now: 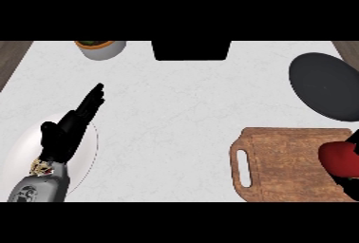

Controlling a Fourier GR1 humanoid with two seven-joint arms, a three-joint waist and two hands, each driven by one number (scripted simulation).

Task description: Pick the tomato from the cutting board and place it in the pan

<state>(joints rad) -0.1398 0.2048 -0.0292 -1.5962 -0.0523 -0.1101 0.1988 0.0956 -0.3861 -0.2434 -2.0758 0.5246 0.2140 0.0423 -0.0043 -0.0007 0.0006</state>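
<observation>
A red tomato (341, 158) sits at the right end of the wooden cutting board (280, 156), close to the view's right edge. My right hand (349, 184) shows only as black fingers above and below the tomato, curled round it. The dark grey pan (326, 85) lies beyond the board at the far right. My left hand (73, 124) rests at the left with its fingers straight, pointing up and to the right, holding nothing.
A white plate (21, 152) lies under my left forearm. A white pot (104, 50) holding something orange and green stands at the back left. A black object (191, 50) sits at the back centre. Wooden flooring shows past the counter's far corners.
</observation>
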